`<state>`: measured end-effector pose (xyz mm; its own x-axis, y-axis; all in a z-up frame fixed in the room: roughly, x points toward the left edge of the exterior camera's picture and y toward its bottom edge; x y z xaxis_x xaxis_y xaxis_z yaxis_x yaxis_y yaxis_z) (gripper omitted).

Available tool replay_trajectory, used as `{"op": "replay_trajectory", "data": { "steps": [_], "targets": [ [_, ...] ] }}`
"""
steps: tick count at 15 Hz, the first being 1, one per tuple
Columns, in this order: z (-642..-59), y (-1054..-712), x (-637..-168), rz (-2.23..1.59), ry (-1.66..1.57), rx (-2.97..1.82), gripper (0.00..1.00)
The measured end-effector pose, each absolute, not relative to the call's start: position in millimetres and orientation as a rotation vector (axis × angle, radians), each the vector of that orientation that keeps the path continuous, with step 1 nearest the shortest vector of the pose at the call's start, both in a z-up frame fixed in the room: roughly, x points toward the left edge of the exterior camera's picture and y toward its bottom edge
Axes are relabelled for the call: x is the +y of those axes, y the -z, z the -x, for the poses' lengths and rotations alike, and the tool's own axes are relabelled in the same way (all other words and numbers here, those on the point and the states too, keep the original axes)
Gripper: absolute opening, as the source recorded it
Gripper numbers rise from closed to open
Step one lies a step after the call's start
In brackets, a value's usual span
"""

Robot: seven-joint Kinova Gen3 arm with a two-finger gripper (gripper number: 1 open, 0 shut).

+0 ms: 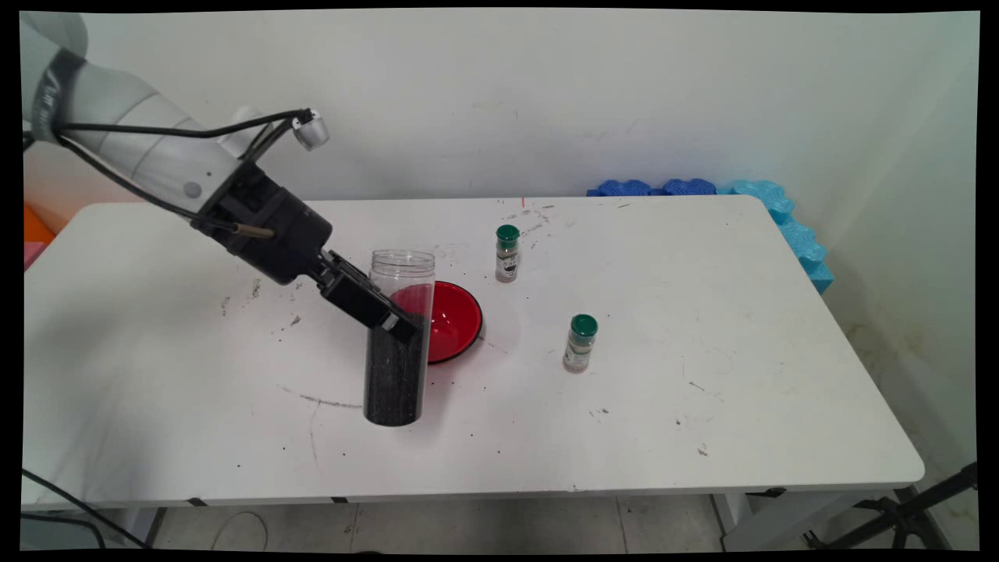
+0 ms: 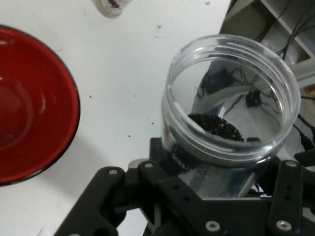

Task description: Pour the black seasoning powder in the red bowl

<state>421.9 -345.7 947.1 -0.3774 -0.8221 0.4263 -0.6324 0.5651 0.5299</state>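
Gripper: the black two-finger gripper (image 1: 388,318) (image 2: 221,169) is reaching down from the upper left and clasping the clear plastic jar (image 1: 398,337) (image 2: 231,98) about mid-height, one finger on either side of its wall.
Fingers: they are pressing against the jar's sides, grasping it; the near finger (image 1: 367,300) is lying across the jar's front in the main view.
Jar: it is standing on the white table (image 1: 702,390) (image 2: 123,73), open at the top and leaning slightly, lidless, and holding dark granular material (image 1: 394,382) (image 2: 216,125) that fills roughly its lower half.
Jar position: it is sitting left of the table's centre, just in front of and partly overlapping the red bowl (image 1: 446,320) (image 2: 29,103) as seen from the main camera.
Bowl: red inside with a dark rim, it is resting upright on the table just beside the jar; whether they are touching cannot be told.
Spice bottles: one green-capped bottle (image 1: 507,253) is standing behind the bowl toward the wall; a second green-capped bottle (image 1: 580,343) is standing to the bowl's right, well apart from the first.
Table surface: dark specks and smears are showing in several places.
Background: blue foam pieces (image 1: 788,222) are lying at the table's far right corner.
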Motion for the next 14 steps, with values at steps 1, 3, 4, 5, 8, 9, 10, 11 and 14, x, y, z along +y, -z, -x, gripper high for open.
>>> {"op": "replay_trajectory", "data": {
  "steps": [1,3,4,5,8,9,10,11,14],
  "targets": [
    [-423.0,-944.3,-348.0,-1.192,0.379,-2.118,0.00],
    [-424.6,-939.1,-351.4,-1.255,0.405,-2.089,0.00],
    [-425.3,-936.6,-353.1,-1.289,0.419,-2.072,0.00],
    [-426.0,-934.1,-354.5,-1.323,0.434,-2.053,0.00],
    [-428.1,-927.4,-358.2,-1.421,0.482,-1.995,0.00],
    [-429.0,-925.5,-359.2,-1.449,0.497,-1.975,0.00],
    [-430.2,-923.4,-360.6,-1.481,0.515,-1.950,0.00],
    [-431.2,-921.4,-361.8,-1.512,0.535,-1.923,0.00],
    [-432.2,-917.2,-364.8,-1.609,0.614,-1.822,0.00]
  ]
}}
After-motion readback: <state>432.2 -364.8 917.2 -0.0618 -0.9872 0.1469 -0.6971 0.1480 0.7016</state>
